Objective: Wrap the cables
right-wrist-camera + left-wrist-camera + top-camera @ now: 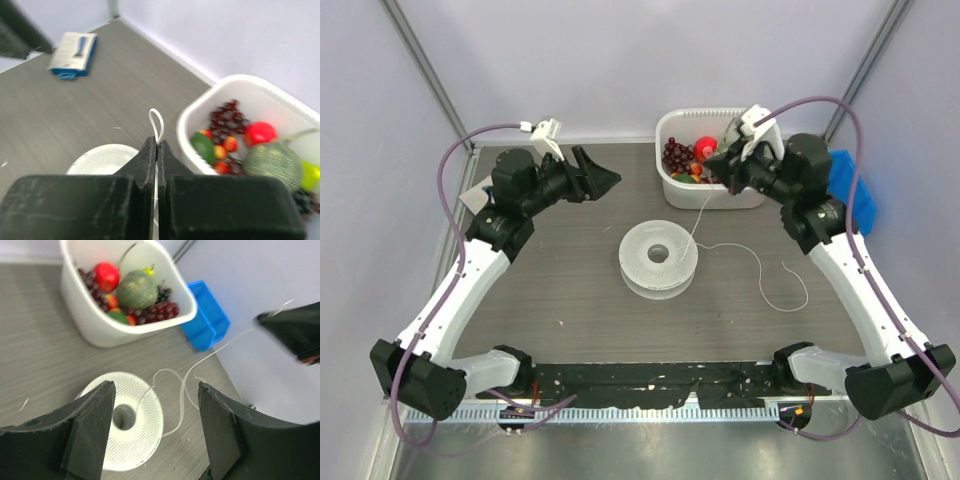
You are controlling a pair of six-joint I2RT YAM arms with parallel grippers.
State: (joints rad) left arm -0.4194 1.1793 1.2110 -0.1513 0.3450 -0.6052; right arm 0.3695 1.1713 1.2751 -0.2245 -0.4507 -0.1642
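The left hand [155, 390] has its black fingers [90, 430] spread wide above a white spool [142, 440] lying flat on the table [35, 350]. A thin cord [185, 390] loops from the spool up to the right hand [265, 320]. Behind, a fruit tub [100, 325] sits just beside a blue bin [205, 315].

- Robotics lab test cell.
- Walled by plain pale panels [620, 60] and metal frame posts [425, 75].
- Two white robot arms [455, 295] bolted to a grey wood-grain surface [570, 300].

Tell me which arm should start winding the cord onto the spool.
Right. The right gripper is shut on the cable, a loop poking out past its fingertips. The left gripper is open and empty, facing the spool, probably better used to steady it.
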